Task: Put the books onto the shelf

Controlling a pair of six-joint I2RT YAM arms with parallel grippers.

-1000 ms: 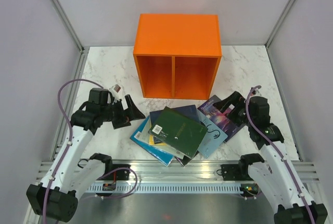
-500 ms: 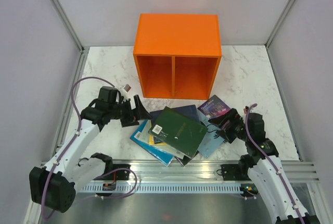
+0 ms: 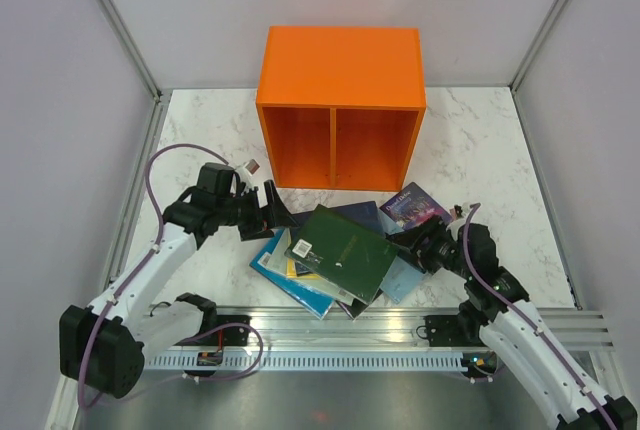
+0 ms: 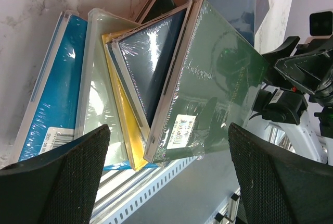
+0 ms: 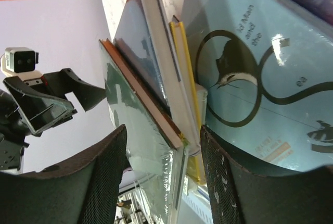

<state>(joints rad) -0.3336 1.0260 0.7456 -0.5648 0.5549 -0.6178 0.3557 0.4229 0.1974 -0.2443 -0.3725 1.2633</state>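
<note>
Books (image 3: 300, 272) lie in a fanned pile on the marble worktop (image 3: 200, 130), just near of the orange shelf (image 3: 340, 65), with the dark green book (image 3: 345, 248) on top. The left claw (image 3: 272, 208) is released, its jaws wide at the pile's left edge. The right claw (image 3: 418, 243) straddles the pile's right corner, with green and yellow covers between its jaws. I cannot tell whether it is clenched on them.

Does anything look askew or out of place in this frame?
The books lie in a skewed, overlapping heap on the table in front of the shelf, with the dark green book angled on top. Both shelf compartments hold nothing. No damage or spill is visible.
</note>
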